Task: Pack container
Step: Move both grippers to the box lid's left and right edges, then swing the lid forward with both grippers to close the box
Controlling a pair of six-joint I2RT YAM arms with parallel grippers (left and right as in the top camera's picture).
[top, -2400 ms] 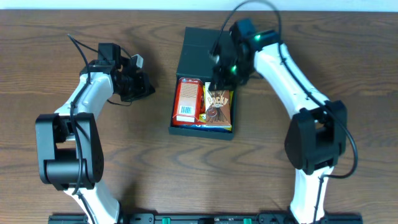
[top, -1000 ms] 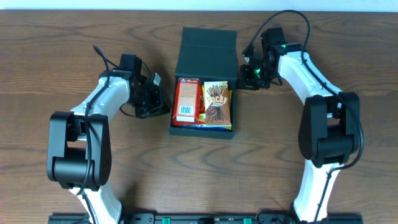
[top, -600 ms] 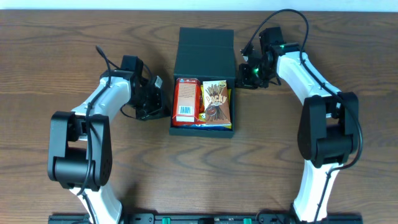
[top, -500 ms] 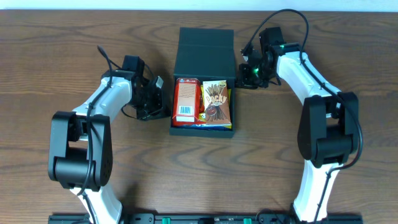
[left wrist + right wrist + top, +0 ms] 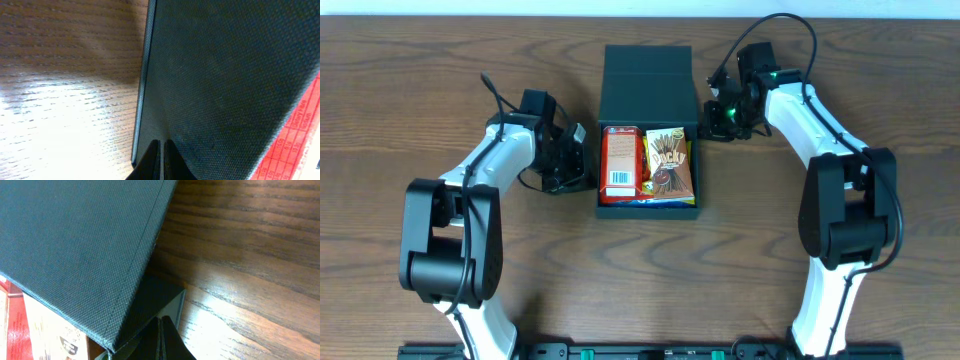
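The container (image 5: 648, 205), a dark teal-black box, sits mid-table with its flap lid (image 5: 648, 82) raised at the back. Inside lie an orange-red carton (image 5: 620, 160) and a Pocky pack (image 5: 670, 165). My left gripper (image 5: 582, 160) is shut and empty, its tips against the box's left outer wall (image 5: 210, 75). My right gripper (image 5: 708, 118) is shut and empty at the box's right rear corner (image 5: 167, 297), just under the lid's edge (image 5: 75, 245). The carton shows in the left wrist view (image 5: 295, 150) and the right wrist view (image 5: 10, 325).
The wooden table (image 5: 440, 250) surrounds the box on all sides. The arm bases stand at the front left (image 5: 440, 270) and front right (image 5: 840, 240).
My left gripper has moved right up to the box's left wall. My right gripper has left the box's inside for its right rear corner. The box has turned slightly.
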